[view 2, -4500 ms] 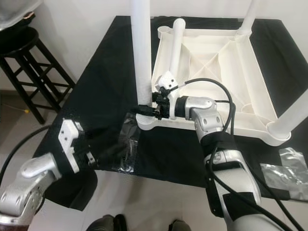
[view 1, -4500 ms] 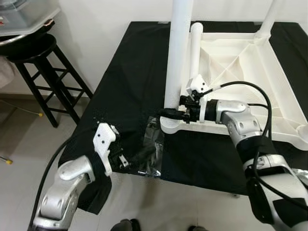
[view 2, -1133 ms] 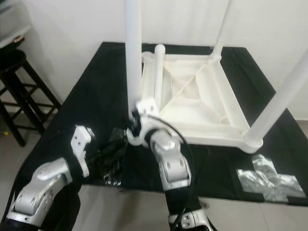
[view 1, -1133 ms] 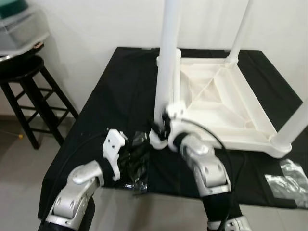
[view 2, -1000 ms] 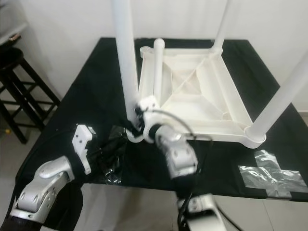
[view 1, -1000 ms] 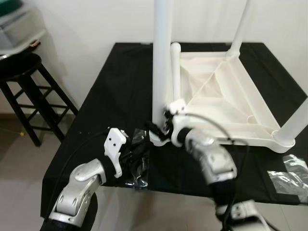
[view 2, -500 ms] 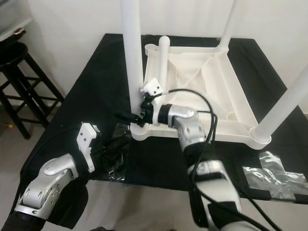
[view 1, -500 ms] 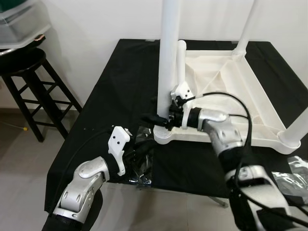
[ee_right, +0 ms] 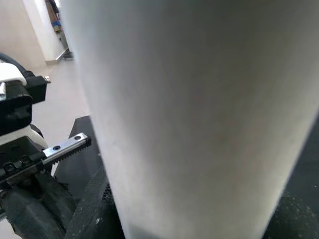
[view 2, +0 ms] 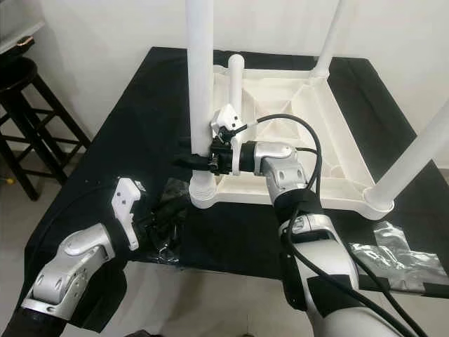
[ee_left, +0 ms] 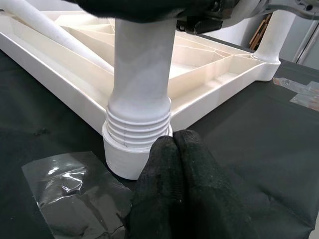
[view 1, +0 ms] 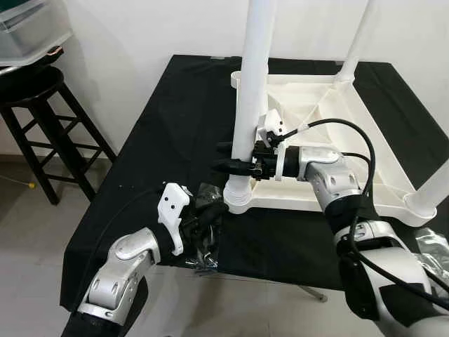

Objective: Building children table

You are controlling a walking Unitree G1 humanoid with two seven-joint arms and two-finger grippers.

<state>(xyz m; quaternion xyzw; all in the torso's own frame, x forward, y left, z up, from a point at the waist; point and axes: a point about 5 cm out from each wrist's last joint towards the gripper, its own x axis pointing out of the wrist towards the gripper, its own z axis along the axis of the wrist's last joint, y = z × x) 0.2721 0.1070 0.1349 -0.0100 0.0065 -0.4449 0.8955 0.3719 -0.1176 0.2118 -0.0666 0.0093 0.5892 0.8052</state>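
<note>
The left gripper [ee_left: 172, 149], jaws pressed together and empty, hovers above the black-draped tabletop [view 1: 168, 126] beside the corner socket [view 1: 237, 199]. The right gripper's [view 1: 235, 163] jaws clasp the upright white plastic leg [view 1: 252, 91] on the upturned white children's table [view 1: 330, 133]. Threads show above the socket; a skewed twist could cross-thread it.

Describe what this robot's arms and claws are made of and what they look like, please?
Both arms are silver, jointed shells with black bands and black cables looping alongside. Each wrist carries a white angular block. The left claw and right claw have long black fingers; a toothed metal rail shows by the left one.
</note>
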